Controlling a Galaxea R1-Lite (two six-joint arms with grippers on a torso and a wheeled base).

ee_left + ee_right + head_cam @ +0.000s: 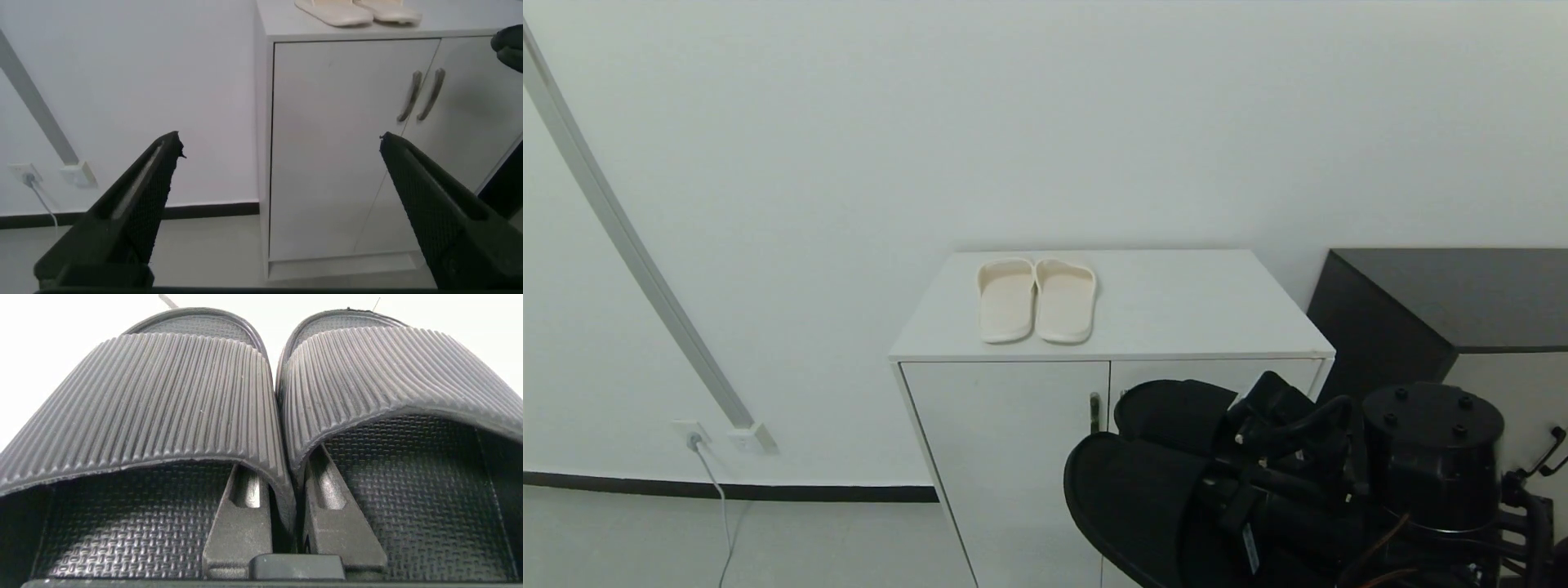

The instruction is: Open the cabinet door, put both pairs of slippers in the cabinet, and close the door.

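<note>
A white cabinet [1192, 302] stands against the wall with both doors closed, its two handles [421, 94] side by side at the middle. A cream pair of slippers [1036, 300] lies on its top, left of centre, and also appears as cream slippers [359, 10] in the left wrist view. A black pair of slippers [1143, 482] hangs in front of the right door. My right gripper [282, 461] is shut on the black slippers [188, 400], one finger inside each, pinching their inner walls together. My left gripper [279, 143] is open and holds nothing, low and well back from the left door.
A black piece of furniture [1462, 294] stands close to the cabinet's right side. On the left wall are a slanted cable duct [629, 237] and a socket [694, 437] with a cable running down to the floor. Open floor lies left of the cabinet.
</note>
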